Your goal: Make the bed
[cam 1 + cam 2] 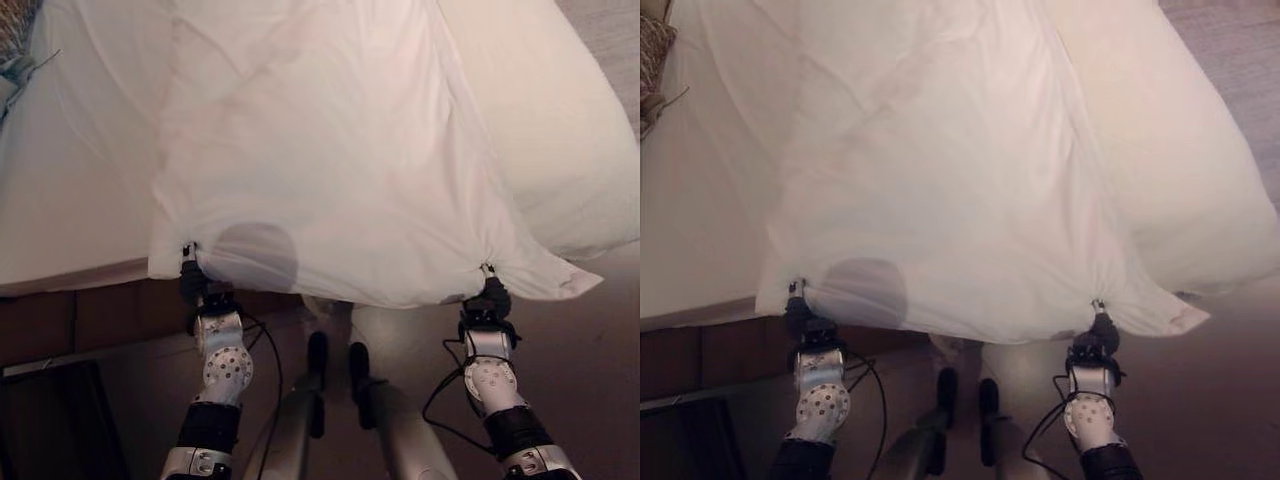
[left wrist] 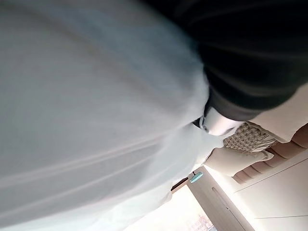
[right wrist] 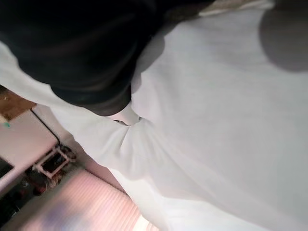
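The sheet (image 1: pixel 330 160) lay spread over the bed (image 1: pixel 70 200), and its near edge hung free past the long side of the bed, held up at two corners. The left hand (image 1: pixel 192 272) was clenched on the corner of the sheet at the left of that side, and the right hand (image 1: pixel 490 292) was clenched on the other corner, at the right of that side. In both places the cloth was gathered into a small bunch at the hand, which I read as a pinch.

I judged the main risk to be a slip. Each grip took only a little cloth, so a hard pull toward the far side of the bed could drag a corner out of one hand, and then the sheet would fall crooked. A second risk was uneven pulling: the sheet already sat more to the right of the bed than to the left, leaving a bare strip of the bed at the left, so equal moves of both arms could leave it off centre. The loose middle of the near edge sagged between the hands and could catch on the side of the bed.

Much was hidden. The fingers showed plainly in the eye views. In the wrist views the dark cover and the cloth blocked nearly everything. The head of the bed was cut off in the eye views.
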